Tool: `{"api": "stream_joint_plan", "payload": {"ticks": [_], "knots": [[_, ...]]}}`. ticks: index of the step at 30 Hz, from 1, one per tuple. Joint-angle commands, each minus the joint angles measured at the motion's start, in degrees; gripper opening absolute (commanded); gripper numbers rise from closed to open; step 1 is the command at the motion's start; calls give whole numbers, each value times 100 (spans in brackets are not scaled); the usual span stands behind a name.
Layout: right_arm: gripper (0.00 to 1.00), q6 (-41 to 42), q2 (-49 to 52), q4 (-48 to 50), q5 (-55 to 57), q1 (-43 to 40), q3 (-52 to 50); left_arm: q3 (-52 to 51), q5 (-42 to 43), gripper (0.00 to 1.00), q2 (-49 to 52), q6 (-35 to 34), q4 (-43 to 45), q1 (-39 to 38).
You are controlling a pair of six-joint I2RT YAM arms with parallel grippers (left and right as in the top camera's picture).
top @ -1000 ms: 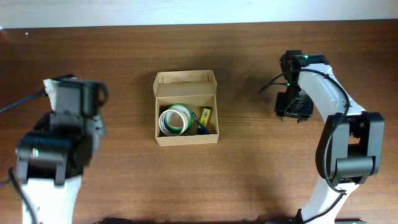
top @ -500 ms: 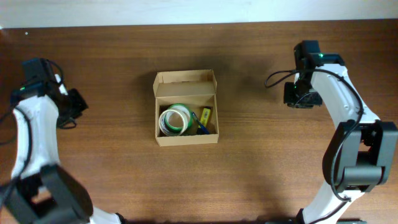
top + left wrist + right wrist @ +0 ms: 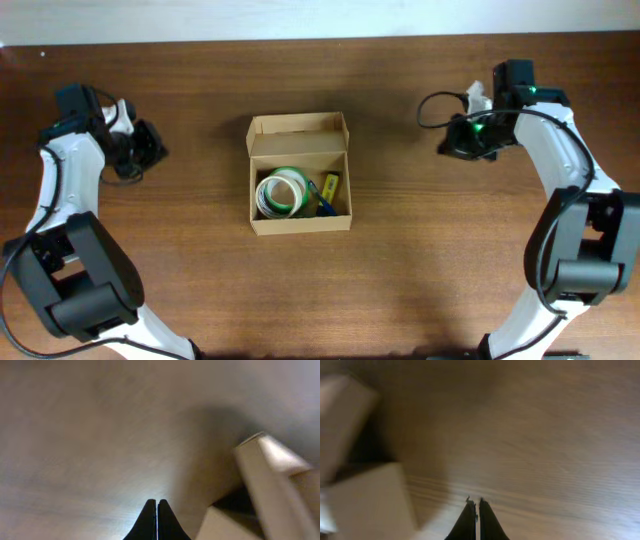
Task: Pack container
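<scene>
The container [image 3: 300, 215] is a small tan cardboard box at the table's middle, its flap lid [image 3: 298, 127] standing open at the back. Inside lie a white-and-green tape roll [image 3: 280, 192], a yellow item [image 3: 331, 185] and a blue item [image 3: 319, 199]. My left gripper [image 3: 157, 148] is shut and empty, well to the left of the box and tilted toward it. My right gripper [image 3: 444, 142] is shut and empty off to the right. In the left wrist view the shut gripper [image 3: 156, 503] points at bare table, with the blurred box [image 3: 270, 475] at the lower right. The right wrist gripper [image 3: 474, 503] is shut, with the box [image 3: 355, 475] at the left.
The brown wooden table [image 3: 420, 280] carries only the box. A pale wall edge [image 3: 320, 18] runs along the back. Both arm bases stand at the front edge, left [image 3: 75, 280] and right [image 3: 580, 270].
Both grippers have closed. The left arm has swung from near the camera out to the back left. The right gripper has moved back and turned toward the box.
</scene>
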Motion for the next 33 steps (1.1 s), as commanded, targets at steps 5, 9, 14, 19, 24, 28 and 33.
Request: {"api": "stream_joint_plan", "payload": {"ticks": [5, 9, 14, 19, 24, 28, 33], "knots": [[4, 289, 459, 232, -1683, 37, -9, 129, 376, 2, 297, -273, 535, -573], [4, 280, 728, 197, -1676, 175, -9, 129, 382, 2, 756, -407, 619, -874], [4, 260, 953, 275, -1672, 459, -9, 129, 483, 2, 1200, -448, 625, -1128], [4, 267, 1067, 452, -1655, 730, -9, 129, 619, 2, 1307, -463, 682, -1226], [4, 376, 1169, 610, -1676, 997, -9, 136, 861, 2, 1307, -605, 866, -1270], [4, 417, 1246, 693, -1696, 1185, -9, 136, 920, 2, 1307, -726, 968, -1370], [4, 525, 1316, 802, -1698, 1408, -9, 136, 916, 2, 1307, -815, 1099, -1628]]}}
